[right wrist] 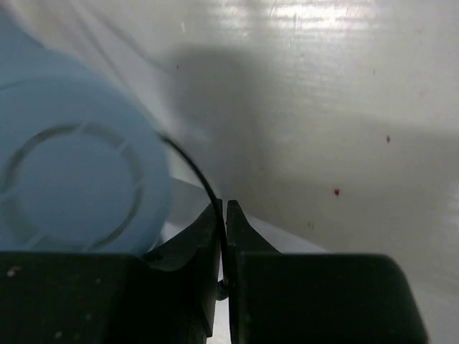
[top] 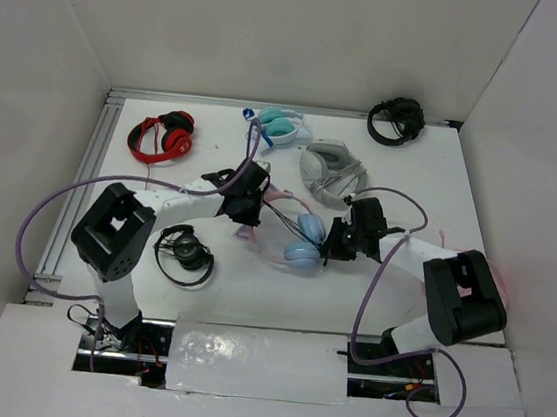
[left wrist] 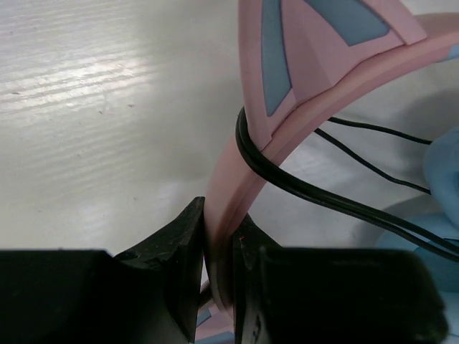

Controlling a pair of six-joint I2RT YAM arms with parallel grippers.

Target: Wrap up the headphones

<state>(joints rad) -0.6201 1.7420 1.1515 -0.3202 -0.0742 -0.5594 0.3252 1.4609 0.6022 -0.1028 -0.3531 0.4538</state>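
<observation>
— What is lying on the counter?
— The headphones, with a pink band and light blue cups, lie near the middle between the two arms. Other sets lie around them: a grey pair just behind, a red pair at the far left, a teal-and-white pair at the back, a black pair in the far right corner, and a second black pair by the left arm.
— And the left fingers?
— They are clamped tight on the pink headband, just below a cat ear.
— And the right fingers?
— They are nearly together beside a blue ear cup, with the thin black cable caught in the slit between them.
— Where else does the cable run?
— Strands of it loop around the headband just above the left fingers and run off to the right.
</observation>
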